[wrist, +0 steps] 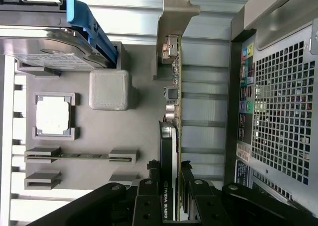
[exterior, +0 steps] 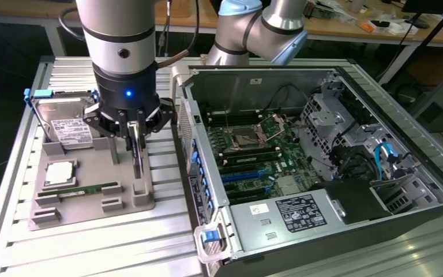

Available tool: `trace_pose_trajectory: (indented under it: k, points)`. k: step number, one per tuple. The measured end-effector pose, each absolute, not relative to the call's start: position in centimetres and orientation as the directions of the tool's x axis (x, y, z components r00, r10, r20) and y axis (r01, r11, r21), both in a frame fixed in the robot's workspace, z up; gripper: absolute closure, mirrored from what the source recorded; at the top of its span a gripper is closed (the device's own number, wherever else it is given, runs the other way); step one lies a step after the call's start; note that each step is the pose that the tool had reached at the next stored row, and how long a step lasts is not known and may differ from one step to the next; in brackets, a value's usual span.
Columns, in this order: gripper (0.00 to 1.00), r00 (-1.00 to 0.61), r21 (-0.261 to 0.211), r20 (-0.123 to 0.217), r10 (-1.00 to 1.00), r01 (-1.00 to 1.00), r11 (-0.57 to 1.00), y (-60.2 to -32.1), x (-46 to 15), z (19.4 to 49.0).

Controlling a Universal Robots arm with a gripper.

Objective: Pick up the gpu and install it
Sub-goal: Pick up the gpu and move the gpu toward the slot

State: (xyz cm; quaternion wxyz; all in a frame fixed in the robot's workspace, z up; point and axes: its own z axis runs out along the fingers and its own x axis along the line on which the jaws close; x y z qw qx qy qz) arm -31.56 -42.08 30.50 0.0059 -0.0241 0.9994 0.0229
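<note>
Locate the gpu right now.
The gpu is upright above the case-side edge of the gray tray, on the exterior view's left, held in the pincer and beside the open PC case.

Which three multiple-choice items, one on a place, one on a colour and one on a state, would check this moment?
1. Where is the gpu? A in the case; B held above the grey fixture; C on the floor.
2. The hard drive has a carrier that is? A red; B blue; C yellow.
3. The computer case is? A open-sided; B closed; C upside down.
B: it is held above the fixture in the gripper. B: the carrier shows blue. A: the motherboard lies exposed.
</note>
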Motion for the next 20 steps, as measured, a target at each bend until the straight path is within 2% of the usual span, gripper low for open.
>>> trace_pose_trajectory:
  k: [20]
  points:
    - [0.73, -0.999, 0.04, -0.013, -0.048, -0.048, 0.998, -41.7, -31.6, 36.4]
